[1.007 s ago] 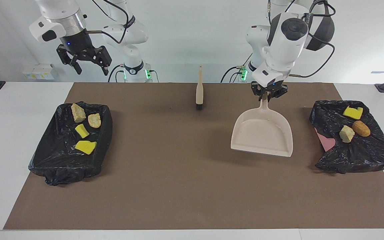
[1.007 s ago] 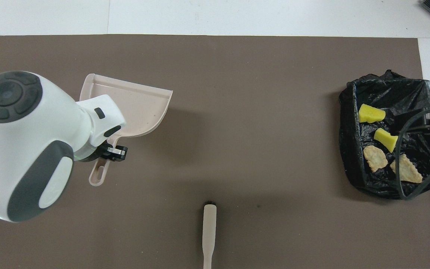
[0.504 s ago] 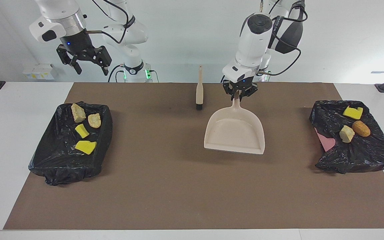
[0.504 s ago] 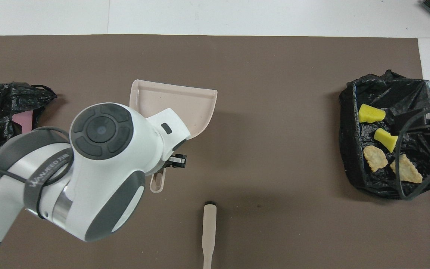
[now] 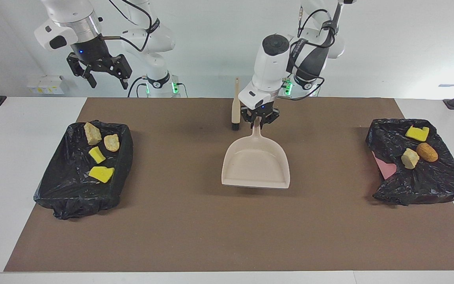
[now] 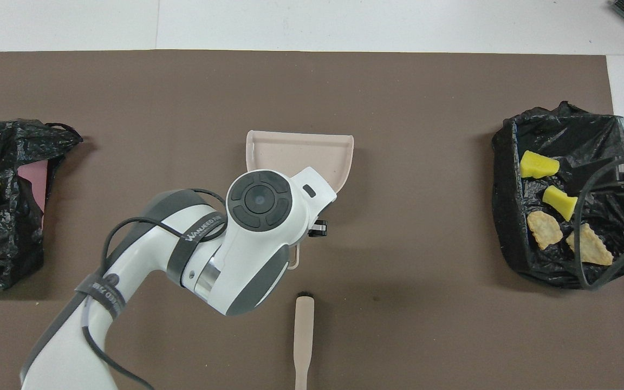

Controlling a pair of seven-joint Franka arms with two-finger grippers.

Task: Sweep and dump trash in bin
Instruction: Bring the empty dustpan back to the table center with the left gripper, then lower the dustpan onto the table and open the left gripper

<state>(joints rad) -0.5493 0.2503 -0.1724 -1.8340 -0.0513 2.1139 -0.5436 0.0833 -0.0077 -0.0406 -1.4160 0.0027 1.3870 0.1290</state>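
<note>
My left gripper (image 5: 259,122) is shut on the handle of the beige dustpan (image 5: 256,165), holding it just over the middle of the brown mat; from overhead the wrist hides part of the handle, and only its end and the pan (image 6: 298,154) show. The pan carries nothing. Trash lies in two black-lined bins. In the bin (image 5: 59,189) at the right arm's end are a tan chunk (image 5: 92,133), a bread-like lump (image 5: 111,142) and two yellow sponge pieces (image 5: 101,174). In the bin (image 5: 440,185) at the left arm's end are a yellow sponge (image 5: 417,133), a tan chunk (image 5: 409,158) and an orange-brown lump (image 5: 427,152). My right gripper (image 5: 108,83) waits open, raised high.
The beige brush (image 5: 235,106) with black bristles lies on the mat beside the dustpan's handle, nearer to the robots. A pink patch (image 5: 384,165) shows where the liner has slipped at the left arm's end. White table (image 5: 14,157) borders the brown mat (image 5: 195,228).
My left arm has carried the dustpan from beside the bin at the left arm's end to the middle of the mat. The right arm has not moved.
</note>
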